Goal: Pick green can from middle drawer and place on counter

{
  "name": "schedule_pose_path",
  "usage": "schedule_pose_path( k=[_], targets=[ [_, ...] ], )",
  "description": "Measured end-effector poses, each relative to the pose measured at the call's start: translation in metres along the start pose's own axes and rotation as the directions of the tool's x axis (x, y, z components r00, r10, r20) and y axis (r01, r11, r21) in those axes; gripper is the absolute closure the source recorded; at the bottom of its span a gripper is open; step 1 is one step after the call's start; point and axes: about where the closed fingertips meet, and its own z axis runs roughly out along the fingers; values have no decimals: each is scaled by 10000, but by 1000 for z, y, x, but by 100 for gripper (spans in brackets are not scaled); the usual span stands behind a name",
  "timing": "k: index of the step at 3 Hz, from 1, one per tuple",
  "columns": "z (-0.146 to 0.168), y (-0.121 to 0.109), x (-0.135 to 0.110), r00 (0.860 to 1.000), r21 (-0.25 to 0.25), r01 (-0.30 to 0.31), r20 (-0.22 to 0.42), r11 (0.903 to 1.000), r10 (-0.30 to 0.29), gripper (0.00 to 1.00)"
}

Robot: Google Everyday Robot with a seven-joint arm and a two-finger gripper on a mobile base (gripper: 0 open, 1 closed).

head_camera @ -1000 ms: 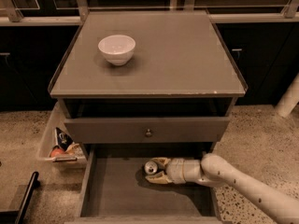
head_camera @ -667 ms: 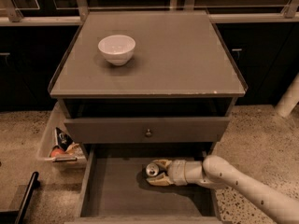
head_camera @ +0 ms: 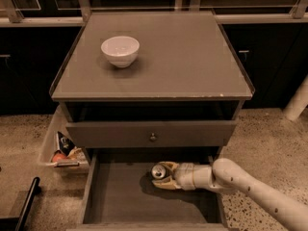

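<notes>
The middle drawer (head_camera: 120, 201) is pulled open below the cabinet, its flat floor showing. The green can (head_camera: 159, 171) stands in it near the back, silver top with pull-tab facing up. My gripper (head_camera: 162, 176) reaches in from the right on the pale arm (head_camera: 250, 184), its fingers around the can, one finger (head_camera: 163, 183) showing in front of it. The can's body is mostly hidden by the fingers. The counter (head_camera: 192, 57) is the grey cabinet top above.
A white bowl (head_camera: 120, 50) sits on the counter's left back part. The upper drawer with a knob (head_camera: 153, 137) sticks out slightly above the open one. A side bin (head_camera: 60, 150) with packets hangs at the cabinet's left. A dark bar (head_camera: 26, 203) lies on the floor at lower left.
The gripper and can stay at nearly the same spot in the drawer; the arm has shifted only slightly.
</notes>
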Motion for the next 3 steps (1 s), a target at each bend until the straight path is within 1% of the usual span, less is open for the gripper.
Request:
schedule_pose_path(
  k=[1,2,3],
  targets=[
    [-6,3,-15,9999,-46,110,48,9999,-110,100],
    [-18,6,-30,10000,-130,40,30,9999,-39,100],
    [-43,4,-55,9999,-126,-37,-112,9999,35,100]
  ],
)
